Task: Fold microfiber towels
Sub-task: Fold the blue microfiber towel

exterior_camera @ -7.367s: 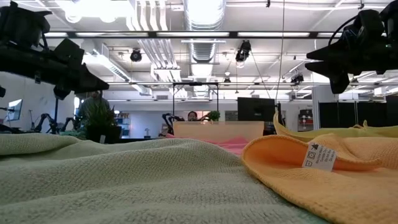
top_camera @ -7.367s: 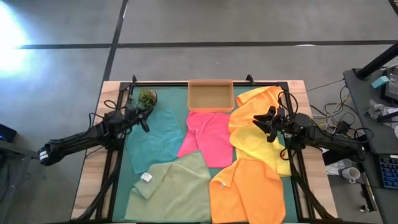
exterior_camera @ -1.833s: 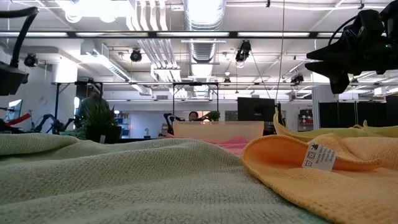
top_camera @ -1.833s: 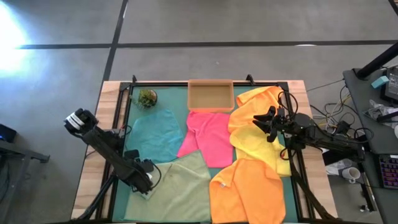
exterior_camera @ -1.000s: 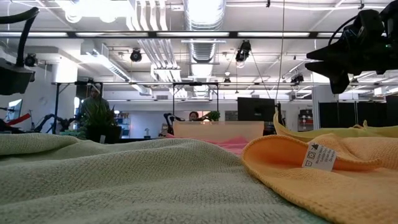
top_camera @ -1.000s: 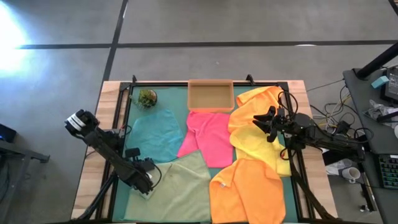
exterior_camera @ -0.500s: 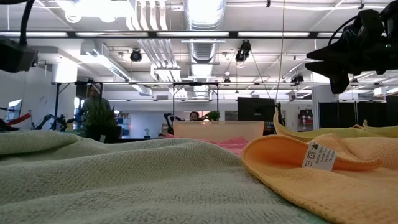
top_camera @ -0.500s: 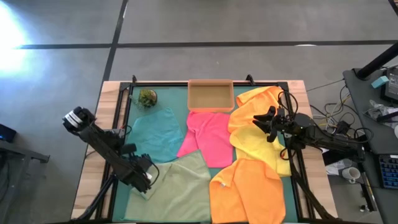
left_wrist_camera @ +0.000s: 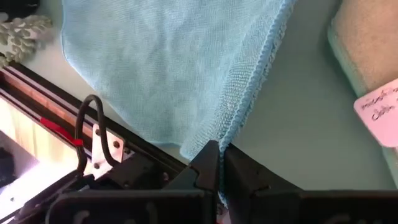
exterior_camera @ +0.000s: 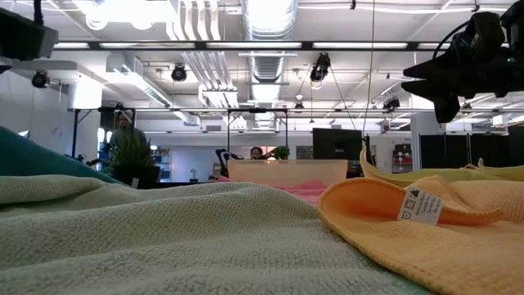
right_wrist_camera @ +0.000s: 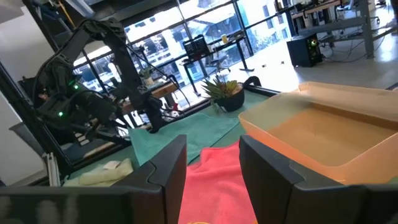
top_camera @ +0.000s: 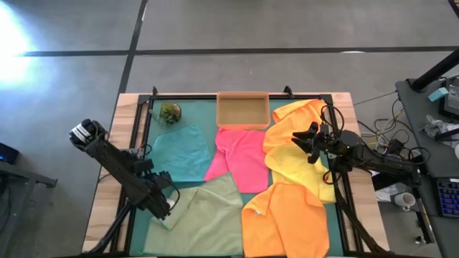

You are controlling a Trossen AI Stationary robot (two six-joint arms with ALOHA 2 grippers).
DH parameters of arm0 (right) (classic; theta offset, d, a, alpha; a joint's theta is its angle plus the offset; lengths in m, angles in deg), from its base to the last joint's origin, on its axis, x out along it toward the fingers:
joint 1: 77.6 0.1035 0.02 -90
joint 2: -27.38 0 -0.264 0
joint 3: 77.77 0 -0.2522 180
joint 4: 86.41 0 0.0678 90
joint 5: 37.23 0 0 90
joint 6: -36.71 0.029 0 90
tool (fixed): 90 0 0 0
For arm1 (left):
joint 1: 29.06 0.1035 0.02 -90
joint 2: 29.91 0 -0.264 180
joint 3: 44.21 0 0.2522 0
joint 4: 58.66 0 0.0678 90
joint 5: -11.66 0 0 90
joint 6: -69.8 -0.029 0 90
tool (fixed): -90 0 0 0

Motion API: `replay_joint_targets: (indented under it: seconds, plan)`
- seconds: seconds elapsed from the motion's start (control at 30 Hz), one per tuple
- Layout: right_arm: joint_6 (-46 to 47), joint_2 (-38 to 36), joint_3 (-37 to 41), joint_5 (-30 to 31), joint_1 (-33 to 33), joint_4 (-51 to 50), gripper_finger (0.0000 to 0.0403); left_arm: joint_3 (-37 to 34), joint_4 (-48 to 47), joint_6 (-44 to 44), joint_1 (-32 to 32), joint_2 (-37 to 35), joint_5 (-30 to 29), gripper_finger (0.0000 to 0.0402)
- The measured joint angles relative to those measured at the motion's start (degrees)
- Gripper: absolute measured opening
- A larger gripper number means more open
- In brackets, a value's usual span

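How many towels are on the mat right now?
6, perhaps more hidden beneath. Teal towel at left, its corner pinched by the left gripper; pink towel centre; sage towel front left; yellow towel right; orange towel front right, separate from the orange towel behind the yellow.

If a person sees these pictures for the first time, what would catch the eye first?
Probably the bright towels spread over the green mat: the hot pink towel in the middle, the yellow towel and the orange towels toward the right. Next, the left gripper, shut on a corner of the teal towel near the mat's left edge. The right gripper hangs open above the yellow towel.
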Motion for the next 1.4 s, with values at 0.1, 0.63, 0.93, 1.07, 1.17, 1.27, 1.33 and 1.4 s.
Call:
replay_joint_targets:
  seconds: [0.1, 0.63, 0.93, 1.07, 1.17, 1.27, 1.33, 1.4]
  plan:
    - [-0.09, 0.03, 0.00, 0.28, 0.00, 1.37, 0.0139, 0.09, -1.08, -0.14, 0.93, -1.22, -0.22, 0.0000]
    - [-9.86, 8.99, -4.55, 0.45, 0.02, 13.93, 0.0167, 0.10, -9.15, -0.07, 5.30, -10.90, -1.57, 0.0000]
    - [-15.07, 28.56, -14.00, 0.04, 0.02, 14.14, 0.0184, 0.07, -9.16, -0.30, 5.39, -15.19, -1.55, 0.0000]
    - [-18.81, 37.79, -18.47, -3.04, 0.10, 14.32, 0.0184, 0.07, -9.15, -1.93, 5.39, -17.23, -1.53, 0.0000]
    - [-21.38, 44.35, -22.03, -3.99, 0.71, 14.61, 0.0184, 0.10, -9.15, -2.16, 5.39, -19.05, -1.64, 0.0000]
    - [-24.88, 50.67, -25.51, -4.19, 2.26, 13.87, 0.0184, -0.05, -9.16, -2.19, 5.39, -21.14, -2.94, 0.0000]
    - [-27.17, 54.35, -28.39, -4.17, 3.56, 15.75, 0.0184, -0.14, -9.19, -2.30, 5.39, -22.60, -4.04, 0.0000]
    - [-28.91, 58.43, -30.63, -4.24, 5.29, 14.60, 0.0184, -0.15, -9.15, -2.31, 5.39, -24.06, -6.09, 0.0000]
